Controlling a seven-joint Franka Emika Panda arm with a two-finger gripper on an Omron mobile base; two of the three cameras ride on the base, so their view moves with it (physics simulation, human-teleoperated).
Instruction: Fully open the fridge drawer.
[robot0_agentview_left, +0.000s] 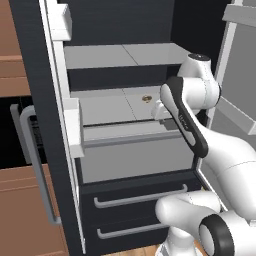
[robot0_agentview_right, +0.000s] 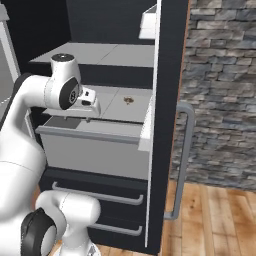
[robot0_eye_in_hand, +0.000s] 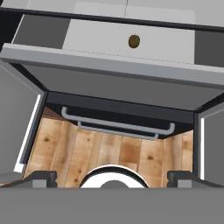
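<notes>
The fridge drawer (robot0_agentview_left: 135, 162) is a wide light-grey box with a plain front and a darker top lip (robot0_agentview_left: 131, 140). It stands partly pulled out of the fridge, above two dark drawers. In the right base view the fridge drawer (robot0_agentview_right: 94, 156) juts forward under the lower shelf. My gripper (robot0_agentview_left: 167, 119) hovers just above the drawer's top, near the middle of its width, pointing down. The hand view looks down over the lip (robot0_eye_in_hand: 113, 64) and front (robot0_eye_in_hand: 118, 87). My gripper (robot0_eye_in_hand: 113, 177) is open, its fingertips (robot0_eye_in_hand: 41, 177) spread wide with nothing between them.
Two dark drawers with grey bar handles (robot0_agentview_left: 140, 196) sit below. Flat grey shelves (robot0_agentview_left: 120, 55) lie above, and one carries a small brown object (robot0_agentview_left: 146, 98). The open fridge doors flank the arm, the left door (robot0_agentview_left: 50, 150) with white bins. A stone wall (robot0_agentview_right: 220, 90) is at the right.
</notes>
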